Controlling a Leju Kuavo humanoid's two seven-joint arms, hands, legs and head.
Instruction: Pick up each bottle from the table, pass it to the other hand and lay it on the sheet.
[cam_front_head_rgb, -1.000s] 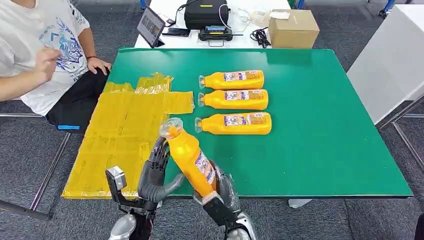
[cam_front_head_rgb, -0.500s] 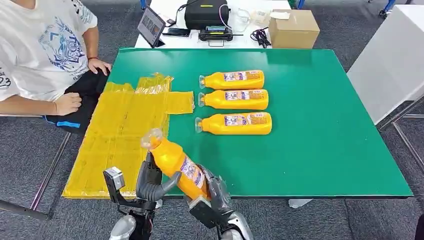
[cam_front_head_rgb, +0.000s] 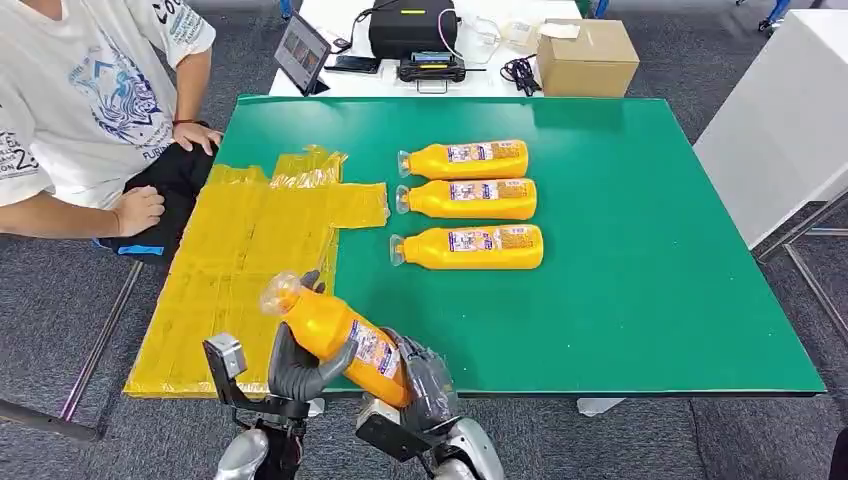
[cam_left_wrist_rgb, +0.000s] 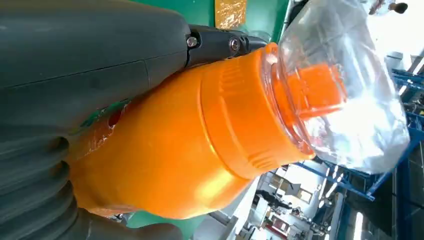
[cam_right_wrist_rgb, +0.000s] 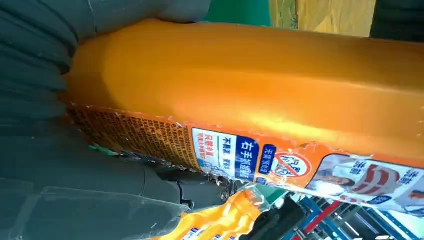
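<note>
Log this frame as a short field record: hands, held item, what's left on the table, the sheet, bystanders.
left hand: wrapped around the held bottle's upper body
right hand: grips the same bottle's base end
held bottle: orange, clear cap, tilted, cap toward the sheet, above the table's near edge
bottles on table: three, lying in a row, caps toward the sheet
yellow sheet: flat on the green table, no bottle on it
person: seated beside the sheet
</note>
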